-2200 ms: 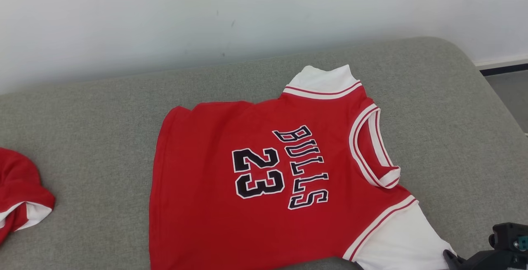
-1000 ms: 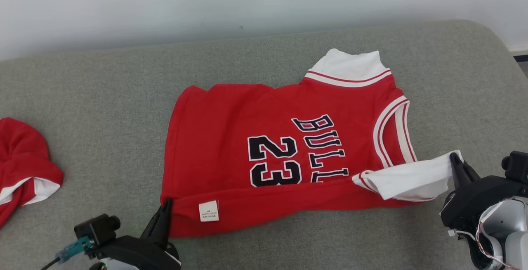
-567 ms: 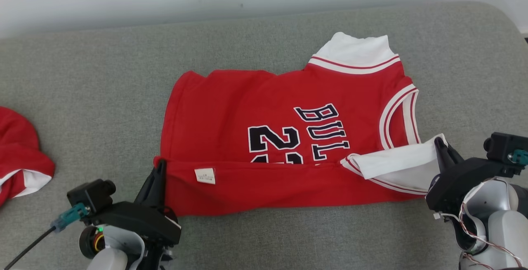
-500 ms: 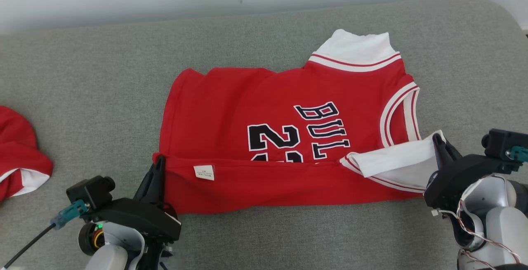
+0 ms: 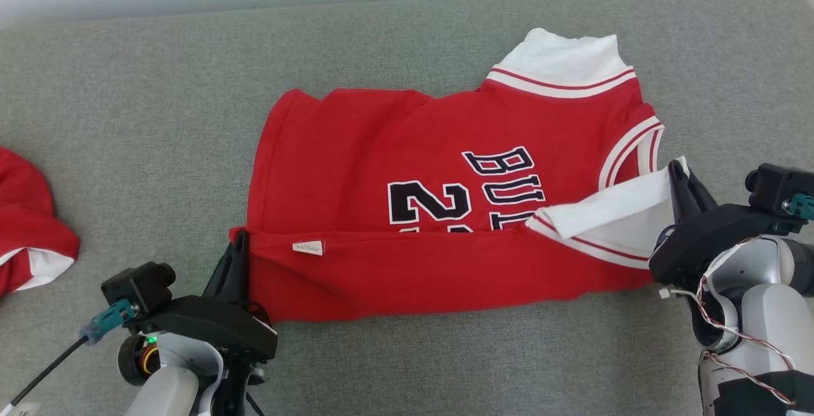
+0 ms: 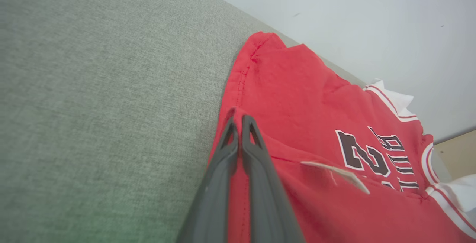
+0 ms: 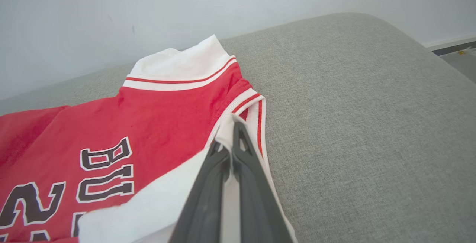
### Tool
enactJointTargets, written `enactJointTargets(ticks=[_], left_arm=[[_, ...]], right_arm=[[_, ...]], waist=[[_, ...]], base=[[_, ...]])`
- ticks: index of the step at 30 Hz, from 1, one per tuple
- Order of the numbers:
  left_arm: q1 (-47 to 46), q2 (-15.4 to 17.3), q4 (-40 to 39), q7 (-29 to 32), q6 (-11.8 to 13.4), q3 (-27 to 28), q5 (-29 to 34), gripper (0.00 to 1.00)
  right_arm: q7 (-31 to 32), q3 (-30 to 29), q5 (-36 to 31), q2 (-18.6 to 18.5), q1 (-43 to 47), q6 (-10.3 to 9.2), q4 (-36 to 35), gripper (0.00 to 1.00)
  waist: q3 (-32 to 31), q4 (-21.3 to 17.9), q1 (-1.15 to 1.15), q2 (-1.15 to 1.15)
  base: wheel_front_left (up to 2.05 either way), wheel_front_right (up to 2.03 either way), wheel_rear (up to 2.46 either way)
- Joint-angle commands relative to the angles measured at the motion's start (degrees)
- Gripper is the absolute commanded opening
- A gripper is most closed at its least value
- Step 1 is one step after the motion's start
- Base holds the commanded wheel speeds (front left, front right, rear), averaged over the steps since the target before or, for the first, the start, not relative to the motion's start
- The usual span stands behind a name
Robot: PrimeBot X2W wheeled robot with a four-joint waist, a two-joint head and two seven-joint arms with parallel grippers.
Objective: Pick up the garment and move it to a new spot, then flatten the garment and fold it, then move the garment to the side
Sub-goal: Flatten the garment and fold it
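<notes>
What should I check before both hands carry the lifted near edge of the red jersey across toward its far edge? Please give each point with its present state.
1. Grip of the left hand on the hem corner of the jersey: ok, shut on it.
2. Grip of the right hand on the white sleeve: ok, shut on it.
3. Both hands level: not ok, the right hand is farther forward in the head view.
4. Far half flat on the grey cushion: ok.
5. The other red garment apart from the fold: ok.
6. Number of layers pinched: cannot tell.
</notes>
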Motion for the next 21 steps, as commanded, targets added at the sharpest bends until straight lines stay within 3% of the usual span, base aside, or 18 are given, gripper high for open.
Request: enactJointTargets(ticks=[1,7,9,10,11,21], left_arm=[[-0.56,0.05,0.24,-0.30,0.05,0.15,0.00,0.00],[-1.05,-0.23,1.31,-0.75,0.02,0.01,-0.11,0.00],[-1.39,-0.40,1.73,-0.94,0.03,-0.21,0.15,0.32],[-1.55,-0.43,1.96,-1.18,0.12,-0.28,0.42,1.00],[-1.58,-0.57,2.27,-1.37,0.23,-0.36,0.65,1.00],[1.73,0.60,3.64,-6.24,0.69,0.11,2.78,1.00]], right_arm=[[-0.29,-0.11,-0.15,-0.12,-0.69,-0.16,0.12,0.00],[-1.89,-0.25,-0.85,-0.12,-2.35,-0.16,2.13,0.00],[-2.14,-0.47,-1.36,-0.09,-2.78,-0.16,3.64,0.00],[-2.36,-0.88,-2.10,-0.10,-3.04,-0.16,4.32,0.39],[-2.33,-1.16,-2.78,-0.12,-3.32,-0.16,5.09,1.00],[-6.37,-0.68,-0.94,-0.10,-3.03,-0.16,6.45,1.00]], waist=[[0.10,0.11,-0.01,-0.01],[0.35,0.22,-0.01,-0.01],[0.39,0.18,-0.01,-0.01],[0.38,0.16,-0.01,-0.01],[0.33,0.16,-0.01,-0.01],[-3.33,-0.25,-0.01,-0.01]], base=[[0.00,0.00,0.00],[0.00,0.00,0.00],[0.00,0.00,0.00],[0.00,0.00,0.00],[0.00,0.00,0.00],[0.00,0.00,0.00]])
